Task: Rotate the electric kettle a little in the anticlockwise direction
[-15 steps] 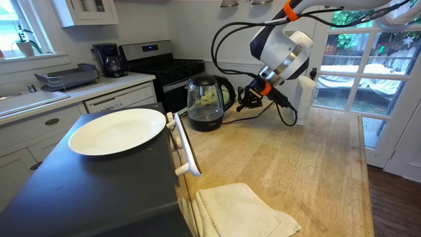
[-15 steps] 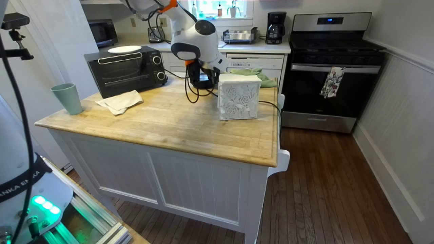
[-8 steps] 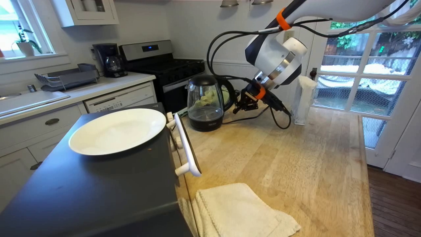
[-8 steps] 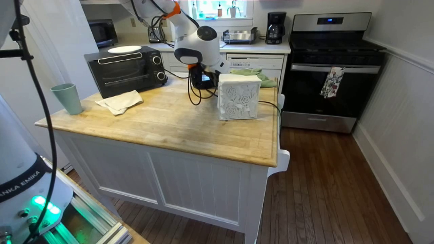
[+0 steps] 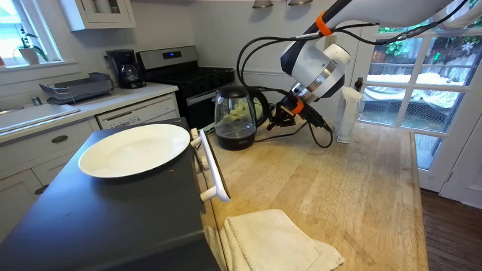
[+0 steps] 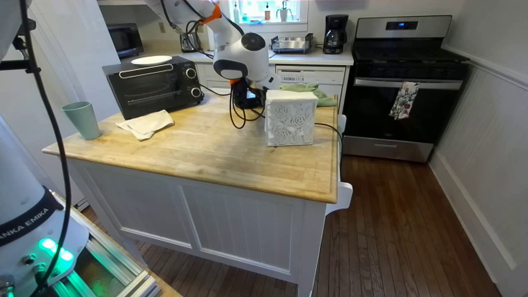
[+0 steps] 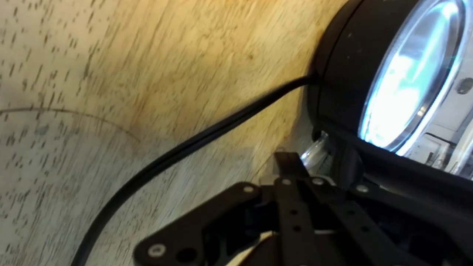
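The electric kettle [image 5: 234, 126], transparent glass with a black lid and base, stands upright beside the toaster oven in an exterior view. Its black curved handle [image 5: 264, 105] faces my gripper [image 5: 272, 119]. In the wrist view the kettle's black base [image 7: 343, 55] and brightly lit glass are at upper right, with the handle [image 7: 399, 162] below them. My gripper [image 7: 290, 164] has its fingertips together with nothing seen between them, close beside the handle. I cannot tell whether they touch. In an exterior view [image 6: 251, 101] the arm and gripper hide most of the kettle.
A dark cord [image 7: 207, 136] runs from the kettle base across the wooden tabletop [image 5: 320, 180]. A white ornate holder [image 6: 291, 117] stands near the gripper. The toaster oven [image 6: 150, 86] bears a white plate [image 5: 135, 150]. A cream cloth [image 5: 278, 241] and a green cup [image 6: 82, 119] are farther off.
My gripper moved down and toward the kettle handle between one second and half a second ago, and has since barely moved. The kettle shows no visible movement.
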You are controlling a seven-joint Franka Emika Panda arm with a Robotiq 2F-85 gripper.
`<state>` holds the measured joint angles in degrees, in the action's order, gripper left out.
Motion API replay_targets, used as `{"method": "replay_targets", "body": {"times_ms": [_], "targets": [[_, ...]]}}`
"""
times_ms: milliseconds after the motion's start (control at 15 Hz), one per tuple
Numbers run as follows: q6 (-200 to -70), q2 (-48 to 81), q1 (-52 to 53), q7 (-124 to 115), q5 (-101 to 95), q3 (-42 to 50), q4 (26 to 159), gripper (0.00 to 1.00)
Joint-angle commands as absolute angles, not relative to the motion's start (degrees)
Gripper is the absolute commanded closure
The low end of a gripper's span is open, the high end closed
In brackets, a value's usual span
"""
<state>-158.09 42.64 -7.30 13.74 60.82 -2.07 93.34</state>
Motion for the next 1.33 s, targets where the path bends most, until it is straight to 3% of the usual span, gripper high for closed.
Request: {"method": "replay_targets", "body": {"times_ms": [0,1267], "targets": [[-156.5,46.9,-8.4,9.8,58.5,-2.5,87.7,1.0],[-150.0,53.4,-13.1,10.6,62.0,-7.9,76.2,1.0]]}}
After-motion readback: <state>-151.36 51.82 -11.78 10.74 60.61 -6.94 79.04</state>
